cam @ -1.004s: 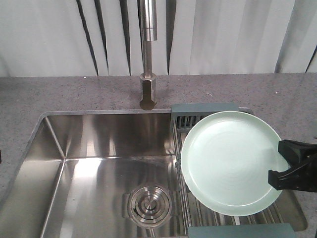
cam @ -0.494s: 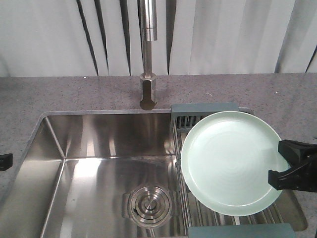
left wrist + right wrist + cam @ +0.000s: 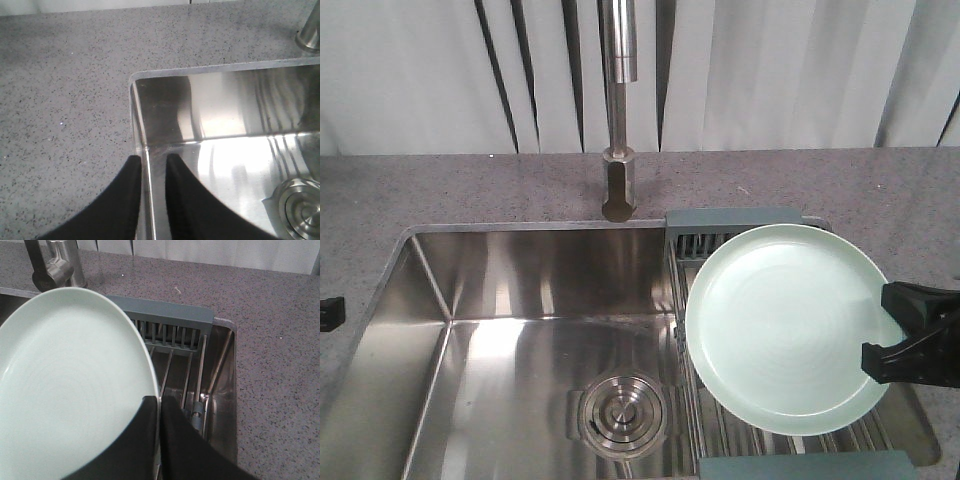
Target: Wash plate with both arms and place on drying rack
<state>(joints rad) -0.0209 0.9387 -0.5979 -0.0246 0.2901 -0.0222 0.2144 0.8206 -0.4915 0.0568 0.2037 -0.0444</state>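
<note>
The pale mint-green plate is held tilted over the drying rack at the sink's right end. My right gripper is shut on the plate's right rim. In the right wrist view the two black fingers of the right gripper pinch the edge of the plate, with the drying rack's steel rods below and behind. My left gripper barely shows at the far left edge. In the left wrist view the left gripper hangs open and empty above the sink's left rim.
A steel sink with a round drain takes up the middle. A tall steel faucet stands behind it. Speckled grey countertop surrounds the sink, and a pale curtain hangs at the back.
The left gripper's tip has come further into view at the left edge and shifted slightly downward. The plate and the right gripper have not moved.
</note>
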